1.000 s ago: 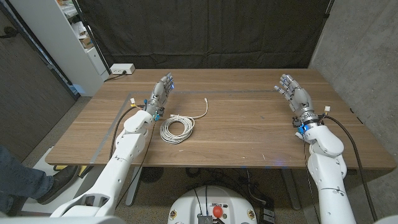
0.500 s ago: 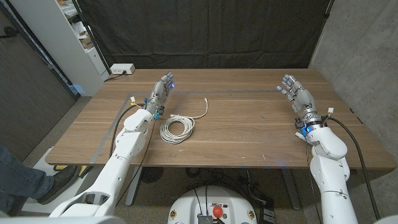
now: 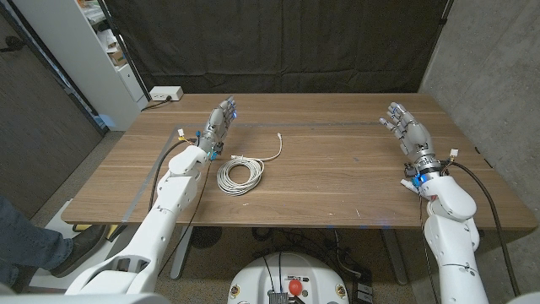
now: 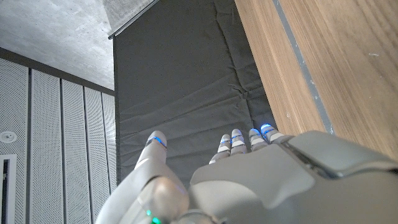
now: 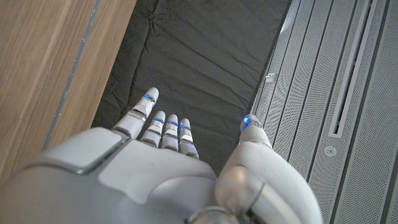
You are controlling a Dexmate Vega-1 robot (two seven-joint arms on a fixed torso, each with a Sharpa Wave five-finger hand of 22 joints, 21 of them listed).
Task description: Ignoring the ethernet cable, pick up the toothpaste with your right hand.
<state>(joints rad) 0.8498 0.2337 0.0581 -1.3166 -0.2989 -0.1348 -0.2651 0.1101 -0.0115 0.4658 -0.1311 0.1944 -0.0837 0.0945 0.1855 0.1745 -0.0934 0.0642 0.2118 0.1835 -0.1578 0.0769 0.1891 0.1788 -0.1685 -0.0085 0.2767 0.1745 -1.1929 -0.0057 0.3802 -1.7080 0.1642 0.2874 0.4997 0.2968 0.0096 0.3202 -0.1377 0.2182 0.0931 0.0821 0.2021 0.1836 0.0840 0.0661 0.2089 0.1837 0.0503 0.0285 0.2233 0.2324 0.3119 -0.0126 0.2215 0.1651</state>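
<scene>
A coiled white ethernet cable [image 3: 240, 175] lies on the wooden table [image 3: 337, 181] left of centre, one end trailing toward the far side. I see a white tube, likely the toothpaste, on the table, partly hidden by my right wrist. My left hand [image 3: 218, 127] stands just left of the cable, fingers straight and apart, holding nothing; its palm side shows in the left wrist view. My right hand [image 3: 406, 128] is raised near the table's right side, fingers spread and empty; its palm side shows in the right wrist view.
A white power strip [image 3: 166, 94] sits at the table's far left corner. A white shelf unit [image 3: 101, 51] stands beyond the left edge and a black curtain [image 3: 278, 42] hangs behind. A person's leg and shoe [image 3: 38, 245] show at the lower left.
My right hand has drifted slightly to the right and toward the table's right edge. The left hand and the cable have stayed put.
</scene>
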